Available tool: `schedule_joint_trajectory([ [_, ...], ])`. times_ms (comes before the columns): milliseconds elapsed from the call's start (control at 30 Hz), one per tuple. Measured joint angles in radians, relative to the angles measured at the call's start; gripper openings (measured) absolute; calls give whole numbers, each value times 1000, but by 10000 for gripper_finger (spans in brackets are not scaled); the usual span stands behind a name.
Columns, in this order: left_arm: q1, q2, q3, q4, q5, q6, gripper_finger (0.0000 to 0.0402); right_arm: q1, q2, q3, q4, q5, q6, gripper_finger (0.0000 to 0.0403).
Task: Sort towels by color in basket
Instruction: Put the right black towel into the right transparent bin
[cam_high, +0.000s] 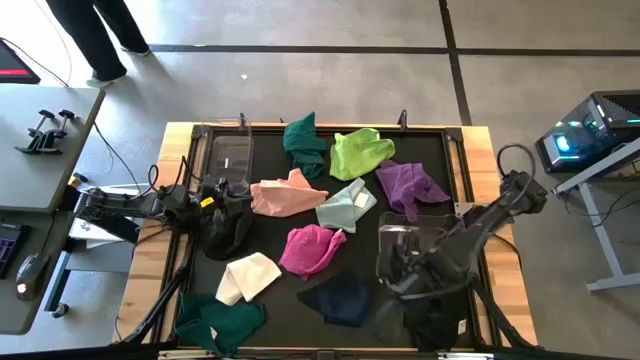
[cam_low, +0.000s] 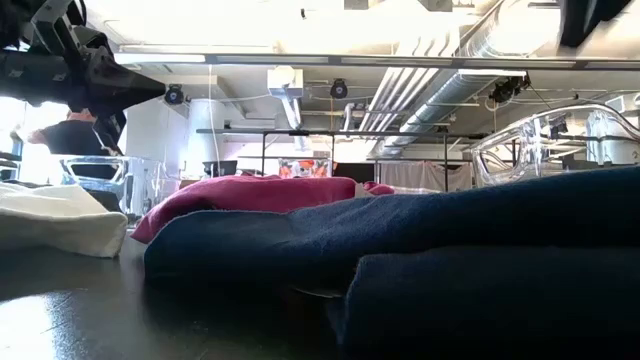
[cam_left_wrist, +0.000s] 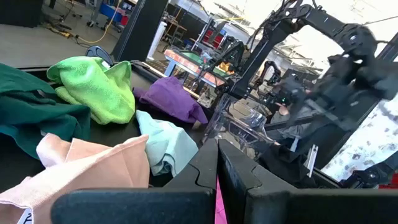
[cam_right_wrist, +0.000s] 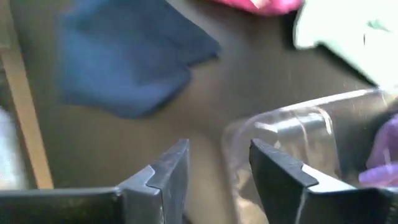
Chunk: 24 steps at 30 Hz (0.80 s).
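Towels lie spread on the black mat: teal (cam_high: 305, 140), lime (cam_high: 360, 152), purple (cam_high: 410, 185), peach (cam_high: 288, 195), mint (cam_high: 345, 205), magenta (cam_high: 313, 248), cream (cam_high: 248, 277), navy (cam_high: 340, 298), and a second teal (cam_high: 222, 320). A clear basket (cam_high: 415, 250) stands at the right and another (cam_high: 228, 155) at the far left. My right gripper (cam_right_wrist: 214, 168) hangs open over the right basket's rim (cam_right_wrist: 292, 118), with nothing between its fingers; the navy towel (cam_right_wrist: 124, 56) lies beyond. My left gripper (cam_left_wrist: 217, 180) is shut and level at the table's left, holding nothing.
A dark cloth (cam_high: 228, 228) lies beside my left gripper (cam_high: 215, 200). The mat sits in a wooden-edged table (cam_high: 500, 290). A person (cam_high: 95, 30) stands beyond the far left corner. A side table with gear (cam_high: 40, 130) stands at the left.
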Motion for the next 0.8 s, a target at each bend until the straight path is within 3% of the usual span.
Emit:
schedule_joint_trajectory([
  [167, 0, 0, 0, 0, 0, 0, 0, 160, -3, 60, 55, 13, 68, 165],
  [300, 0, 0, 0, 0, 0, 0, 0, 271, 17, 23, 72, 20, 350, 165],
  [467, 0, 0, 0, 0, 0, 0, 0, 347, 32, -42, 63, -90, 613, 173],
  [800, 0, 0, 0, 6, 0, 1, 0, 374, 33, -280, 207, -281, 650, 243],
])
